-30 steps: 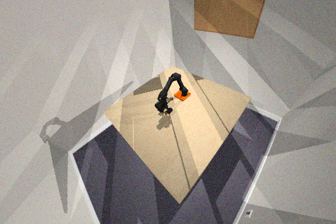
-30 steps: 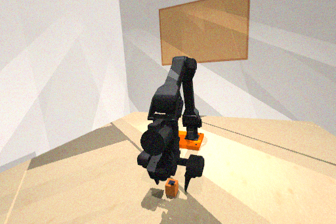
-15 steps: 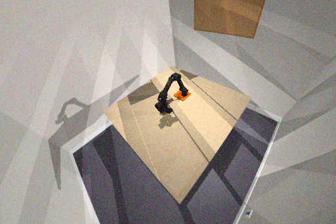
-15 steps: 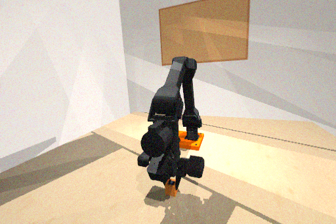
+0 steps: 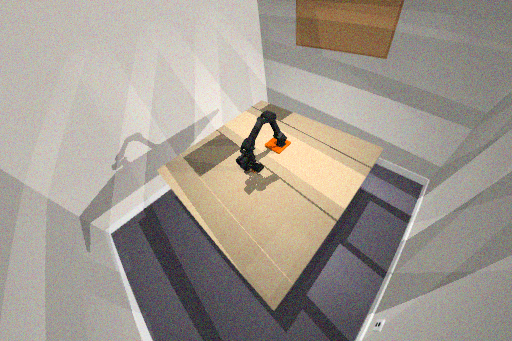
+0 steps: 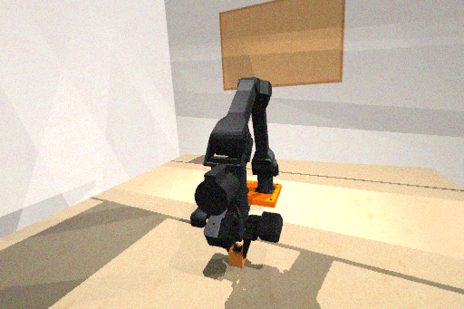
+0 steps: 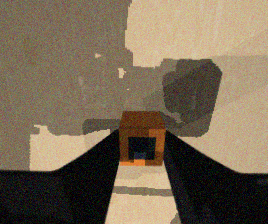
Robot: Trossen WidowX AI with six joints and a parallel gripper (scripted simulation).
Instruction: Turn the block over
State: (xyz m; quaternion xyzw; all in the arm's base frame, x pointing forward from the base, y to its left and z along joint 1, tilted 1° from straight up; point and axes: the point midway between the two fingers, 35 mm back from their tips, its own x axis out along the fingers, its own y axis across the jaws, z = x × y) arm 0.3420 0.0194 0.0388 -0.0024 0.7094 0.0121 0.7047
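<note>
The block [image 6: 236, 258] [image 7: 142, 120] is small and orange. It stands upright at or just above the table top [image 6: 385, 278] [image 5: 300, 207]; the exact contact is hard to tell. Its marked side, with a dark blue-black square, faces up toward the wrist camera and shows as a dark patch on top in the exterior view. My gripper [image 7: 141, 134] [image 6: 237, 248] points down and is shut on the block, with one finger against each side. In the top view the block is almost wholly hidden under the gripper.
The arm's orange base plate [image 5: 278, 145] [image 6: 267, 199] sits on the table behind the gripper. Dark shadows of the arm lie on the table around the block. A brown board [image 5: 350, 7] [image 6: 283, 38] hangs on the wall.
</note>
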